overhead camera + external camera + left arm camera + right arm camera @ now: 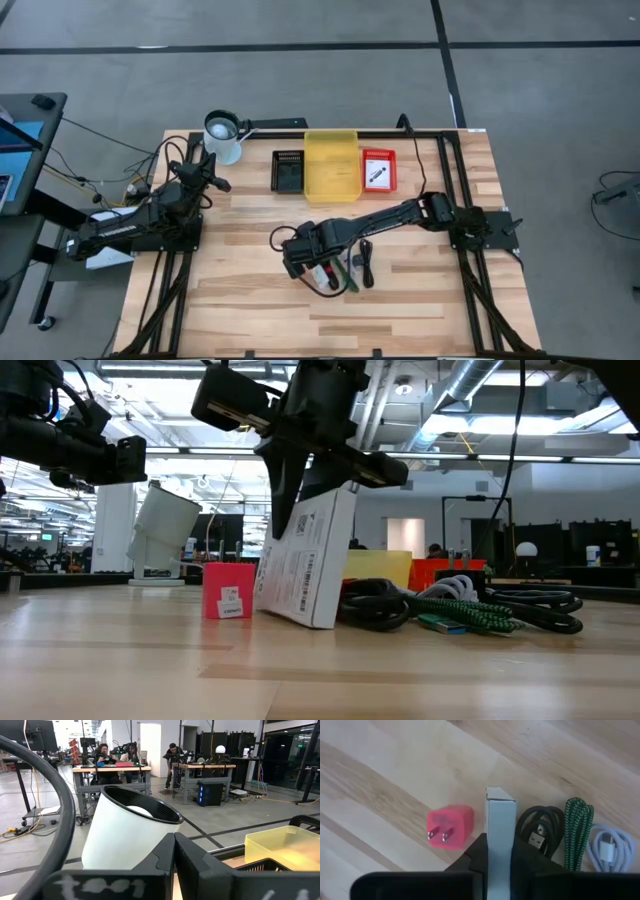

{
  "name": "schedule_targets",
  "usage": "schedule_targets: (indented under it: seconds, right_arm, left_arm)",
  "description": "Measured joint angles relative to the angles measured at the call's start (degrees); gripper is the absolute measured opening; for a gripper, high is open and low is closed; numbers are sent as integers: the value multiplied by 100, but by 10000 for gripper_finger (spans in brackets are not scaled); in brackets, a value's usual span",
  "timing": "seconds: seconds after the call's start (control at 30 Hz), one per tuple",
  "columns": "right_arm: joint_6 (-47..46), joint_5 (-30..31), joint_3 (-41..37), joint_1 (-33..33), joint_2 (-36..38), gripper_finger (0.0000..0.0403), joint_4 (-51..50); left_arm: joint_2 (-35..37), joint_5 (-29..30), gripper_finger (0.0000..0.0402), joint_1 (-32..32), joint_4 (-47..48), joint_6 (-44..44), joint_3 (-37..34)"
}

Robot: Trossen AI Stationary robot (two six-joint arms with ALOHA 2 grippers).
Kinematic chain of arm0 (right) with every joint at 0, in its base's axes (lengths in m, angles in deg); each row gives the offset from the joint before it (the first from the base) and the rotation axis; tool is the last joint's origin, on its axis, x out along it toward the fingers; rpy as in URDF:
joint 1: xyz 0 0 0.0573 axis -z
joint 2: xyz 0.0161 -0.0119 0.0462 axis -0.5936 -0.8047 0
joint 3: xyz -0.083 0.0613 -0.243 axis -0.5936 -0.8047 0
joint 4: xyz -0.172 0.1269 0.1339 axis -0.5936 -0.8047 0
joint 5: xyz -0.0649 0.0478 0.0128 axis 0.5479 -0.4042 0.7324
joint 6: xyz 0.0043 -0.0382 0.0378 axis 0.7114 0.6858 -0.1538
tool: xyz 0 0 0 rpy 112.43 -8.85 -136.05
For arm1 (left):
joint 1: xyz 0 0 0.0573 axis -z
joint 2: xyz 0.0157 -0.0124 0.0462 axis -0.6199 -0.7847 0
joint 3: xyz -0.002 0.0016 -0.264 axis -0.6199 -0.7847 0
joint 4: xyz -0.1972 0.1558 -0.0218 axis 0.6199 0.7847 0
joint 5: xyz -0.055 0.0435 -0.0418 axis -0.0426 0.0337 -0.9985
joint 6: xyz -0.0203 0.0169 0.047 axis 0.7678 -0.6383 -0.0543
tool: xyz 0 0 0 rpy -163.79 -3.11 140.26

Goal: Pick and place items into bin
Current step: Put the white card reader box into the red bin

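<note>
Wooden table (250, 300) carrying yellow bin (332, 165) at 12 o'clock, cables (570, 837) and pink plug (449, 827) lying centre.

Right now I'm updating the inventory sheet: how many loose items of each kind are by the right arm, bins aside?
cables: 4 (two black cables, green braided cable, pale cable)
pink-red plug adapter: 1
white box: 1
Total: 6

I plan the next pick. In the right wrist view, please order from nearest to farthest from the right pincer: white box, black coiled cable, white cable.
1. White box: gripped in the right pincer.
2. Black coiled cable: right beside the box.
3. White cable: farthest, beyond the green braided cable.
</note>
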Motion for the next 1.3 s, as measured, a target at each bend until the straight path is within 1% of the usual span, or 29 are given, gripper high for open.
schedule_targets:
  seconds: [0.07,0.2,0.33,0.47,0.6,0.8,1.07,1.3]
  right_arm:
    - [-54,-11,0,3,0,36,7]
    - [-135,-111,0,41,0,53,13]
    - [-135,-292,0,89,0,35,17]
    - [-115,-360,62,130,0,34,-22]
    - [-37,-370,323,205,0,34,-90]
    - [216,-304,954,398,2,35,-1124]
    - [422,162,1891,740,5,35,-3068]
    - [775,560,1864,1258,507,35,-3031]
  left_arm:
    - [0,0,0,1,-1,0,0]
    - [0,-2,0,0,-4,1,0]
    - [-1,-2,0,0,-4,0,0]
    - [0,-1,0,-1,-6,0,0]
    - [0,-2,0,-1,-6,0,0]
    - [0,-1,0,0,-6,0,0]
    - [0,-1,0,0,-8,1,0]
    - [0,-2,0,-1,-9,2,0]
